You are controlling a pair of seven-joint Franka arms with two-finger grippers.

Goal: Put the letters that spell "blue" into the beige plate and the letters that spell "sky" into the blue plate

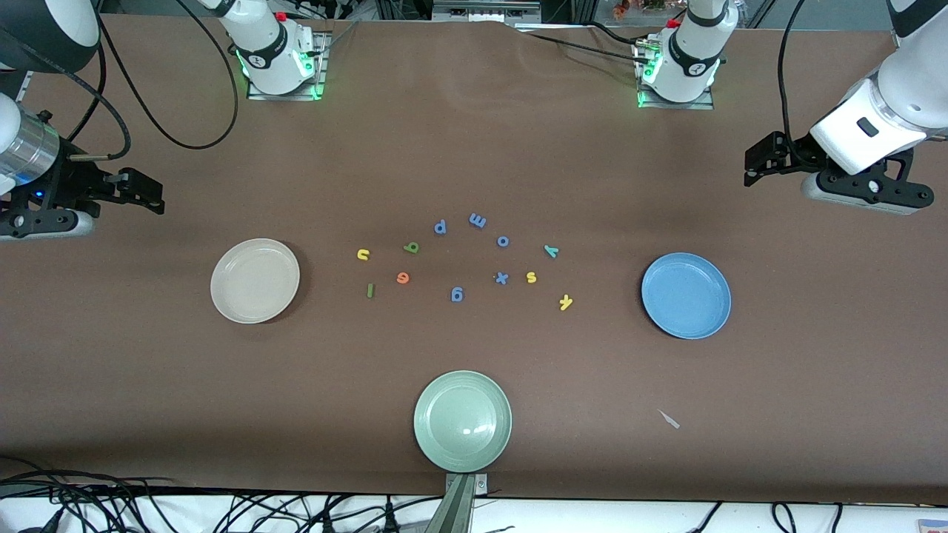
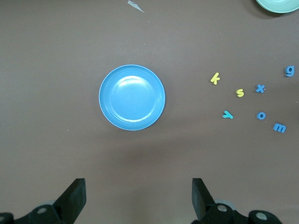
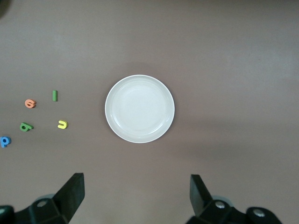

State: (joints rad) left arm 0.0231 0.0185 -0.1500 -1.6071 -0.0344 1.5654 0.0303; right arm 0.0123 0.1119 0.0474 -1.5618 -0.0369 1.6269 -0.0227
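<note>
The beige plate (image 1: pixel 255 280) (image 3: pixel 139 108) lies empty toward the right arm's end, the blue plate (image 1: pixel 686 295) (image 2: pixel 132 97) empty toward the left arm's end. Between them lie olive b (image 1: pixel 411 247), green l (image 1: pixel 370 290), yellow u (image 1: pixel 363 255) and orange e (image 1: pixel 403 277) beside the beige plate. Yellow s (image 1: pixel 531 277), yellow k (image 1: pixel 565 301) and teal y (image 1: pixel 551 251) lie beside the blue plate. My left gripper (image 1: pixel 763 159) (image 2: pixel 138 191) hangs open over the table's left-arm end. My right gripper (image 1: pixel 148 194) (image 3: pixel 135 189) hangs open over the right-arm end.
Blue letters p (image 1: pixel 441 226), m (image 1: pixel 478 220), o (image 1: pixel 503 240), x (image 1: pixel 501 277) and g (image 1: pixel 457 294) lie among the others. A pale green plate (image 1: pixel 462 420) sits at the table edge nearest the front camera. A small paper scrap (image 1: pixel 669 420) lies nearer the front camera than the blue plate.
</note>
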